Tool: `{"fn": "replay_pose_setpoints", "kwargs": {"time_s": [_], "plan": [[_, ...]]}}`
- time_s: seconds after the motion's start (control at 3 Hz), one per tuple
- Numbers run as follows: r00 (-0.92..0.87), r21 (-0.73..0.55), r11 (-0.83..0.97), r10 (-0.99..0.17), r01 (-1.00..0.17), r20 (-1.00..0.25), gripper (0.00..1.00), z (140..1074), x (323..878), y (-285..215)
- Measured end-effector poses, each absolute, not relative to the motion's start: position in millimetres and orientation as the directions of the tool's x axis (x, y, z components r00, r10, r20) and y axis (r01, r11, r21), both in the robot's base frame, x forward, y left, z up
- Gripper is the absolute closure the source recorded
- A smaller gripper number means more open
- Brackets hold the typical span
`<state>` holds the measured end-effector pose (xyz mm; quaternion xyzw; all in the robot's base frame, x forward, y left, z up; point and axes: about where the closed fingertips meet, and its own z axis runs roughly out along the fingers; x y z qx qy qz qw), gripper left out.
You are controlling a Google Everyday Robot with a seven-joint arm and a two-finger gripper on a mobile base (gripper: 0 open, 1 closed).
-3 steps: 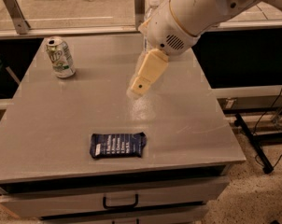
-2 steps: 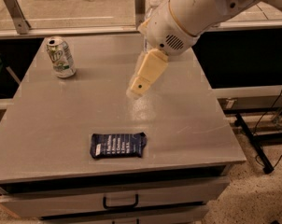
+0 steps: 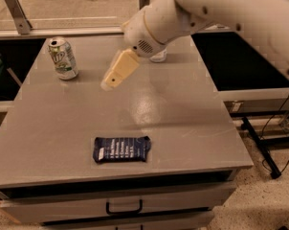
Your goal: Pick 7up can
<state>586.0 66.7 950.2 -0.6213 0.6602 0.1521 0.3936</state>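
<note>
7up can (image 3: 63, 58): upright near the far left corner of the table (image 3: 192, 123), left of the pincer and a little beyond it, apart from it.
Pincer (image 3: 108, 84): hangs over the table, angled down and left toward the can, touching nothing.
Pincer state: cannot tell whether wide or narrow; it holds nothing.
Dark blue packet (image 3: 121, 149): flat on the table, nearer the front edge than the pincer, well apart.
White object (image 3: 159, 57): right of the pincer, mostly hidden behind the arm.
</note>
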Motion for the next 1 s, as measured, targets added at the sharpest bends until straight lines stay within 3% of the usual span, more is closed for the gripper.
{"fn": "replay_pose_setpoints", "kwargs": {"time_s": [1.0], "plan": [[0.069, -0.204, 0.227, -0.488, -0.952, -0.87, 0.0, 910, 687, 191]]}}
